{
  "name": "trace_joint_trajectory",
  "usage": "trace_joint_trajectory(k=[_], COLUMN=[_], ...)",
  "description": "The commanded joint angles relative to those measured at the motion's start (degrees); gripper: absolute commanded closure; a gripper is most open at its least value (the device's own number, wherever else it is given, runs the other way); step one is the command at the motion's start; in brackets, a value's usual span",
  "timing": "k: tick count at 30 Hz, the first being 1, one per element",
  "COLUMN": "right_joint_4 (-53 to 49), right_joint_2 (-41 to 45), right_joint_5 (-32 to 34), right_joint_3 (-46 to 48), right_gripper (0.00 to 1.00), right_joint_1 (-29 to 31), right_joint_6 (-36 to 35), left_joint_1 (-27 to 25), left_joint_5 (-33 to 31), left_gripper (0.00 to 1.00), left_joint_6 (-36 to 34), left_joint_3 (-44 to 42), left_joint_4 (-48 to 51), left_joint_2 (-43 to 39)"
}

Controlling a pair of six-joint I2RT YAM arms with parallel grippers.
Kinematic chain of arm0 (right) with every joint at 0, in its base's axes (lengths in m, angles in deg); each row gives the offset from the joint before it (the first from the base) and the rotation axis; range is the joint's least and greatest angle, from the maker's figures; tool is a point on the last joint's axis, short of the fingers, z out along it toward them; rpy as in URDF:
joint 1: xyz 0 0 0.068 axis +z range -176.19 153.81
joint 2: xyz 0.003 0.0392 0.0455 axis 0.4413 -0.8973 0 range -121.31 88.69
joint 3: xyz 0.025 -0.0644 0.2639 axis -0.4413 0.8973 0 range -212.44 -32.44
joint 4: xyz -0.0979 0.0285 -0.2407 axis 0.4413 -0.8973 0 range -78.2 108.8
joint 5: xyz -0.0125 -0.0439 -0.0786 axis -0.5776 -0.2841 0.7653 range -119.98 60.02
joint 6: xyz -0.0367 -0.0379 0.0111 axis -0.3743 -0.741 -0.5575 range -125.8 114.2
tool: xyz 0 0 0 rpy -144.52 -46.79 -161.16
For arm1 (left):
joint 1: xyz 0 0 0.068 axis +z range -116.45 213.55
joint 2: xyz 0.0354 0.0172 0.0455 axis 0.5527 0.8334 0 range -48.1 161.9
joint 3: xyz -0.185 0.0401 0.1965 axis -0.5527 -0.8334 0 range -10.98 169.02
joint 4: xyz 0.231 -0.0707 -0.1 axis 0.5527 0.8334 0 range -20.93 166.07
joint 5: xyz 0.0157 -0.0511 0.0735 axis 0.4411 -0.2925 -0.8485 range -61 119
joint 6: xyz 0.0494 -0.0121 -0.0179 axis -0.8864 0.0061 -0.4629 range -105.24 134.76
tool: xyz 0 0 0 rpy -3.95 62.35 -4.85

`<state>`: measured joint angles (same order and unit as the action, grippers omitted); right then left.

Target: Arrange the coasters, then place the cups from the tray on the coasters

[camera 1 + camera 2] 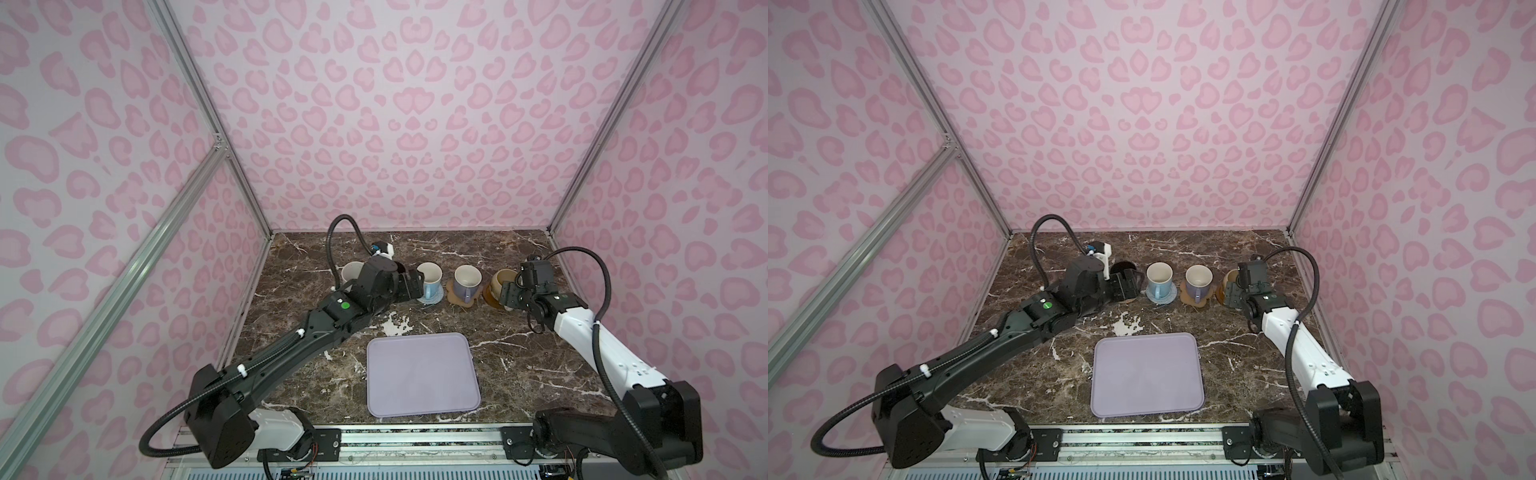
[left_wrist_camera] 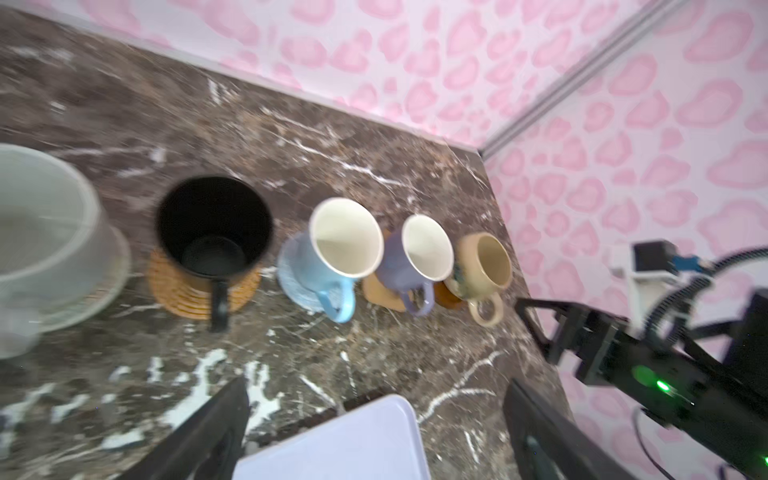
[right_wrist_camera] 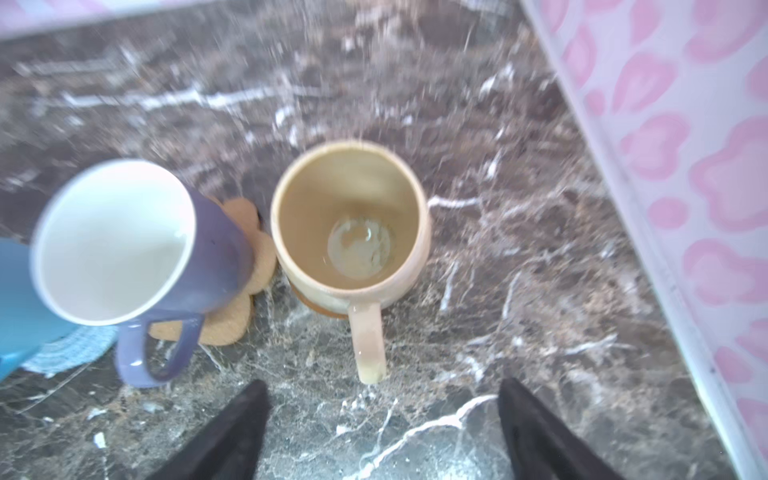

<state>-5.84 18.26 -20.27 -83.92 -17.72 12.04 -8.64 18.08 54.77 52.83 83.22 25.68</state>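
Both pairs of jaws stand spread wide with nothing between them. The right gripper [image 3: 380,399] has its fingertips just short of the handle of the beige-yellow cup [image 3: 353,224], not touching it. That cup sits upright on the brown coaster [image 3: 320,307], only an edge of which shows beneath it, at the right end of the row. The left gripper [image 2: 376,386] hangs over the marble table [image 1: 519,353] close to the black cup [image 2: 214,226], which stands on the orange rattan coaster [image 2: 166,282]. Along the row at the back of the table, the lavender-grey cup [image 3: 120,241] rests on the tan flower-shaped coaster [image 3: 245,257] just beside the beige-yellow cup. The light blue cup [image 2: 332,249] sits on the grey-blue woven coaster [image 2: 291,274]. The white cup [image 2: 45,216], blurred in the left wrist view, is on the white woven coaster [image 2: 104,286] at the left end. The handles of the black, blue, lavender and beige cups point toward the robot's side. The lavender tray [image 1: 422,374] lies flat near the front middle, well apart from the cups.
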Motion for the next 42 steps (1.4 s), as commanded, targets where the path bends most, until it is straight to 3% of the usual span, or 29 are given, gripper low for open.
trace_joint_trajectory(k=[1,7,12,16,22,29,34,42], right_joint_4=[6.96,18.35,23.02,31.72,39.78,57.6,70.41,81.04], right_joint_2=[4.66,10.4,9.46,9.79,7.36,1.62,-6.15,-16.93], right_joint_5=[1.07,3.04,2.4,1.36,1.8,3.94,1.12,-0.22], right_joint_3=[2.77,9.64,13.13,19.71,23.94,30.12,33.05,32.89], right_gripper=[0.12,0.16,0.18,0.21,0.23,0.22,0.22,0.21], right_joint_1=[0.1,-0.67,-5.91,-10.87,-11.43,-8.2,-7.36,-7.17], right_joint_6=[0.58,-1.23,0.46,0.63,-6.83,-14.65,-14.55,-15.84], left_joint_1=[1.61,6.52,17.01,22.84,30.59,38.52,41.28,43.11], left_joint_5=[-16.24,-33.07,-29.8,-33.35,-25.94,-15.41,-4.22,0.08], left_gripper=[0.03,0.03,0.03,0.03,0.0,0.03,0.03,0.03], left_joint_6=[-5.88,-16.97,-20.56,-25.64,-29.11,-29.9,-32.76,-34.18], left_joint_3=[-5.1,-21.77,-33.5,-38.08,-44.05,-48.46,-48.82,-43.43], left_joint_4=[0.8,-9.94,-19.84,-26.81,-39.07,-52.85,-63.39,-66.56], left_joint_2=[-6.76,-19.6,-24.5,-22.9,-17.88,-9.32,-2.52,9.19])
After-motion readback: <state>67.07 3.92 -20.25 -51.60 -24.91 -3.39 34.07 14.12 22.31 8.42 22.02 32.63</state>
